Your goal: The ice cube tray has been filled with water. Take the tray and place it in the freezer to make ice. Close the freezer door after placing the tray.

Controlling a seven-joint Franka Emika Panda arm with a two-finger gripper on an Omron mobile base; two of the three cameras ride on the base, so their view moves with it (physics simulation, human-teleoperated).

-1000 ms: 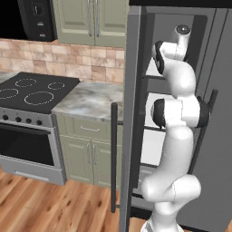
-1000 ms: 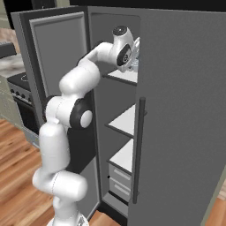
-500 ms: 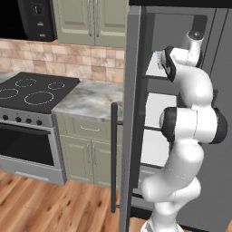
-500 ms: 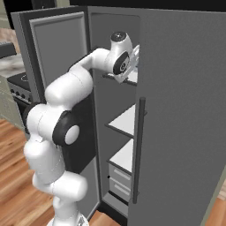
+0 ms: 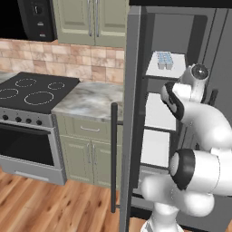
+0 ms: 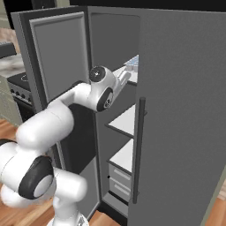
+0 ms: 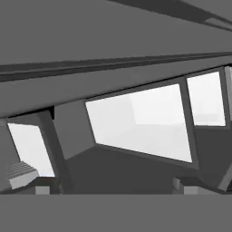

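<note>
The ice cube tray [image 5: 164, 60] lies flat on the freezer's top white shelf [image 5: 179, 60], its cells showing pale blue water. From the right base view, one corner of the tray [image 6: 132, 64] peeks past the grey fridge front. My gripper [image 7: 108, 181] is open, fingertips [image 7: 22, 174] wide apart with nothing between them, facing the white shelves from outside. My hand [image 6: 122, 80] hangs just below and in front of the tray, apart from it. The freezer door [image 5: 134, 90] stands wide open, its inner panel [image 6: 57, 53] facing the compartment.
The door's dark bar handle [image 5: 114, 156] faces the marble counter [image 5: 90, 97] and the stove [image 5: 31, 90]. The fridge's other door [image 6: 185, 110] is closed, with its handle [image 6: 139, 150] near my arm. Two lower shelves [image 5: 158, 111] and bottom drawers [image 6: 118, 181] sit beneath the tray.
The jaws opened and let go of the tray, which stays on the top shelf. My hand drew back out of the freezer and dropped lower as the arm folded down.
</note>
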